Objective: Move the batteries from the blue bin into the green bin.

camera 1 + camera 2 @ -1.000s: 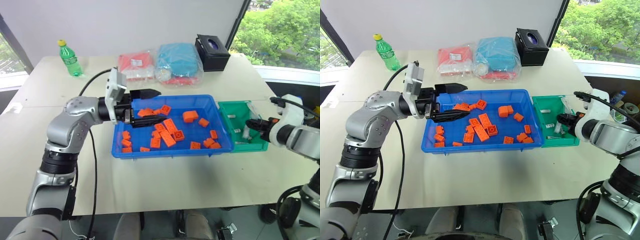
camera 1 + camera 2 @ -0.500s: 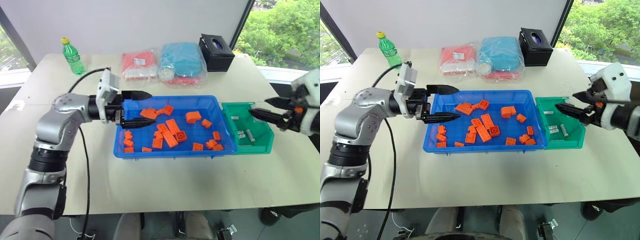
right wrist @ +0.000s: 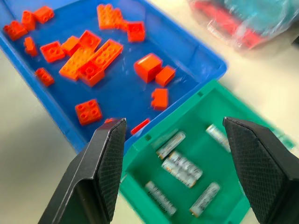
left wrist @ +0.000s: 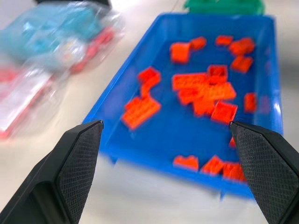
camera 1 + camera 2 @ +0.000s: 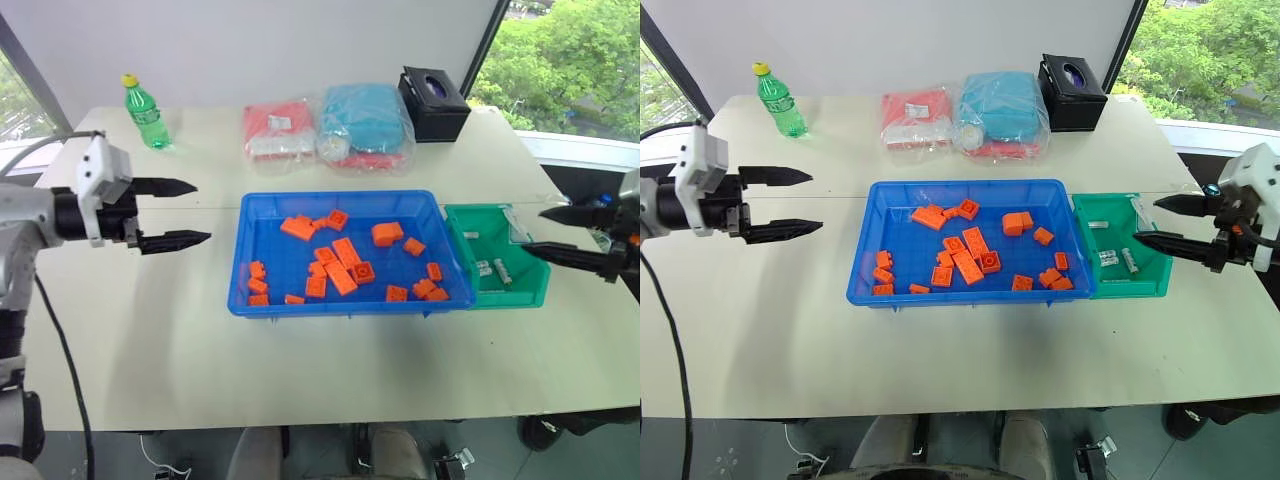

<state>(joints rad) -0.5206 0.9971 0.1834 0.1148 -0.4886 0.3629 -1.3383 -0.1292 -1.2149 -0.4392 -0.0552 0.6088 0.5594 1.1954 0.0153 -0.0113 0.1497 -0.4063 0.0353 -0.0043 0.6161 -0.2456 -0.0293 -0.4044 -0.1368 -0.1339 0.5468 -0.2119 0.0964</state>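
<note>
Two bins sit side by side on the pale tabletop: the large shallow blue plastic tray holding orange plastic blocks, and the small green plastic bin where six silver cylindrical batteries show in the right wrist view. Left gripper and right gripper hover wide-fingered, empty, outside either end.

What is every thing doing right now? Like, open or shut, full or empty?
Left gripper: open, holding nothing.
Right gripper: open, holding nothing.
Blue bin: holds orange blocks, no batteries seen.
Green bin: holds batteries lying flat.
Green bottle: upright, yellow cap on.
Black tissue box: upright, slot on top.
Plastic bags: lying on the table, stuffed.
</note>
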